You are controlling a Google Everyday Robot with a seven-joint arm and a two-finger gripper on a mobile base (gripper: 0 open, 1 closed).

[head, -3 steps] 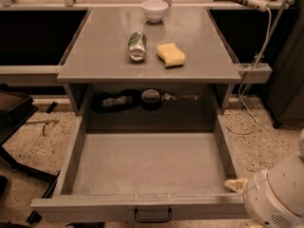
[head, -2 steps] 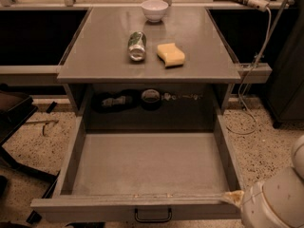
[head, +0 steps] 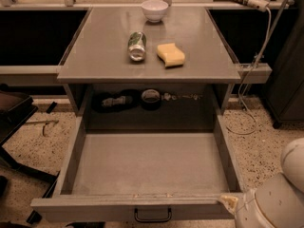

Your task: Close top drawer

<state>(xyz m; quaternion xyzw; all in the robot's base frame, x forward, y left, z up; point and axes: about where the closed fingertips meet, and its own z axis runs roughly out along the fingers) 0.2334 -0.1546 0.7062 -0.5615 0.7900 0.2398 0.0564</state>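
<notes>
The top drawer [head: 150, 161] is pulled far out under the grey table, and its shallow tray is empty. Its flat front panel [head: 95, 210] lies along the bottom of the view, with a small dark loop handle [head: 152, 215] at centre. My gripper [head: 229, 202] shows only as a tan tip at the right end of the drawer's front panel, at or touching its top edge. The white arm body [head: 275, 198] behind it fills the lower right corner.
On the table top [head: 95, 56] are a white bowl [head: 155, 9], a can lying on its side [head: 137, 45] and a yellow sponge [head: 170, 54]. Dark objects [head: 151, 99] sit at the back under the top. A cable [head: 247, 80] hangs at right and chair legs [head: 19, 127] are at left.
The white arm has sunk lower in the right corner. Its tan tip has moved down from the drawer's right side wall to the right end of the front panel. The drawer has not moved.
</notes>
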